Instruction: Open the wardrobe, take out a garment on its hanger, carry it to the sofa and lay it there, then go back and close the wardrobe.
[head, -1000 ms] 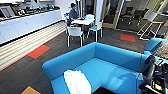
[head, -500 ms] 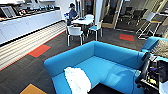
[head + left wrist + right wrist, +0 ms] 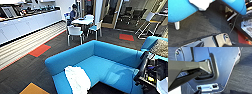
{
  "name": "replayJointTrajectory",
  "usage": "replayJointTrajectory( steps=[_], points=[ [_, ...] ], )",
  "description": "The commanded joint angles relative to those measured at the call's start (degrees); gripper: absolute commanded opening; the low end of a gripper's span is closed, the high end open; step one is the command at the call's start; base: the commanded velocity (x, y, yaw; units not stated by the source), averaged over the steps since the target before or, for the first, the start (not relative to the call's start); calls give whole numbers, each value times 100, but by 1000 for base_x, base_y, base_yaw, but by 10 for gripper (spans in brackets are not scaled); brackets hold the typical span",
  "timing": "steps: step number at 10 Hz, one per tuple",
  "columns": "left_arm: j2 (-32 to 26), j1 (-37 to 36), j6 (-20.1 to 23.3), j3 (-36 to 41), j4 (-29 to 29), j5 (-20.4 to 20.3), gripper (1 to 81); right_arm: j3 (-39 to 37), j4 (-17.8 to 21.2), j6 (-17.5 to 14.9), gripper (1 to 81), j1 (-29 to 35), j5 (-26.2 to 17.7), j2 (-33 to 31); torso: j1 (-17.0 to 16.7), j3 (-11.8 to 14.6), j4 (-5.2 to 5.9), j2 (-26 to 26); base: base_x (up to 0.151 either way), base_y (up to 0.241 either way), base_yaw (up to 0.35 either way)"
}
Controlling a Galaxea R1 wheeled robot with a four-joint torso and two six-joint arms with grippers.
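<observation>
garment (image 3: 77,79) lying crumpled on the sofa (image 3: 110,65) seat edge, overhanging in left wrist view | handling: looking light, limp, soft; best taken by the hidden hanger's hook | tools: opening cannot be told, nothing visibly held

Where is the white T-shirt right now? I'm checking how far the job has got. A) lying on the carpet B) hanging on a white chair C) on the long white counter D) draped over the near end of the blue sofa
D: in the head view the white T-shirt lies draped over the near seat edge of the blue sofa, not on the chairs, carpet or counter.
</observation>
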Motion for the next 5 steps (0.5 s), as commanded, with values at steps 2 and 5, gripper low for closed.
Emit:
replayJointTrajectory(
  steps=[2, 5],
  points=[
    [-53, -353, 14, 78, 130, 98, 811, 26, 4, -12, 811, 52, -370, 45, 5, 0, 0, 0, 0, 0, 0],
    [-1, -64, 22, 86, 279, 98, 811, 26, 4, -12, 811, 52, -370, 53, 5, 0, 0, 0, 0, 0, 0]
  ],
)
